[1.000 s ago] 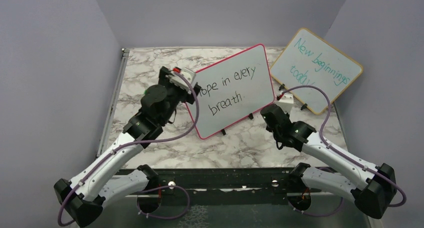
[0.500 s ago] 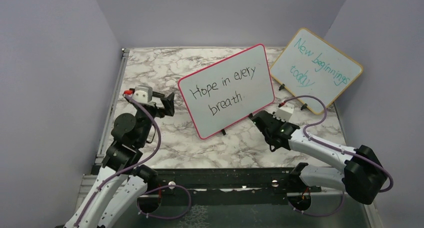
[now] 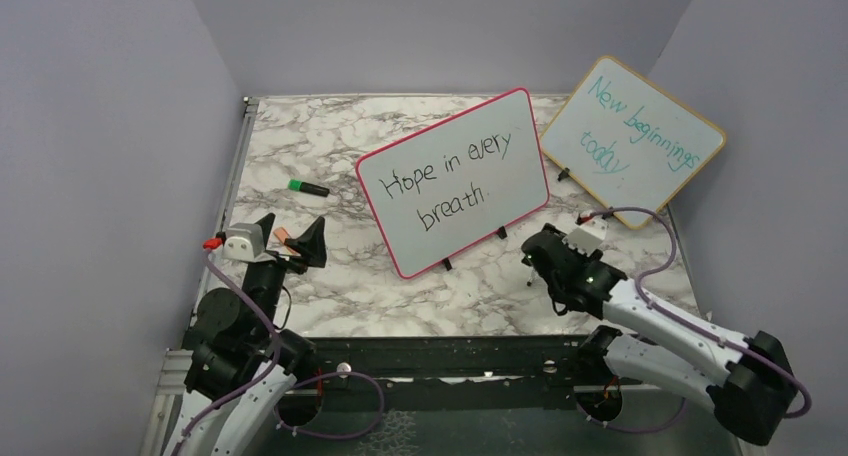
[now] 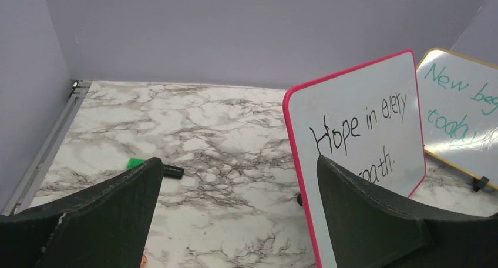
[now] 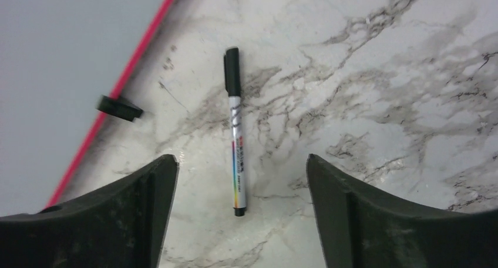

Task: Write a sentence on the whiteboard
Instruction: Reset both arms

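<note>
Marble bench [image 3: 300, 146] is carrying the pink-framed whiteboard [image 3: 500, 136], standing near centre toward 1 o'clock, showing the sentence [image 3: 440, 171].
At 8 o'clock the left end effector [image 3: 292, 226] is gaping wide, empty; at 5 o'clock the right end effector [image 5: 239, 162] is hanging open over a black pen [image 5: 236, 133] lying loose.

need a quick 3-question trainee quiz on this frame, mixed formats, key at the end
1. True or false: the right gripper is holding the black marker.
2. In the top view, where does the green marker lie relative to the whiteboard? A: left of it. B: right of it. C: behind it.
3. Fill in: the sentence reads "Hope in every ___".
Key: 1 false, the marker lies on the table between open jaws. 2 A. 3 breath.
</note>
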Tool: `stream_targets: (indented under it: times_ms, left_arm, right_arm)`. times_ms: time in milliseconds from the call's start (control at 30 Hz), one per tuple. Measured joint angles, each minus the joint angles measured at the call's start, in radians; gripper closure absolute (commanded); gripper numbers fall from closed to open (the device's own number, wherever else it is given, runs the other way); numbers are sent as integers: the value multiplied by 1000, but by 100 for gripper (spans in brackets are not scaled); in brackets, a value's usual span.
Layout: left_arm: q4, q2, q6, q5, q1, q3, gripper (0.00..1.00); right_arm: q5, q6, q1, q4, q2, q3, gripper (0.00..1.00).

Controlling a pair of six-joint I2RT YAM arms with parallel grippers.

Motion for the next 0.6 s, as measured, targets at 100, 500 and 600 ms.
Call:
stream_targets:
  times_ms: [100, 500, 600]
  left_arm:
    - [-16, -43, -11, 1, 0, -2, 1]
    - [-52, -96, -73, -13, 0, -5, 1]
    - [-53, -100, -92, -30, 0, -5, 1]
  right_arm:
    - [5, -43, 0, -57, -140, 36, 0]
    - [66, -413, 0, -146, -538, 369, 0]
    - [76, -497, 0, -146, -565, 392, 0]
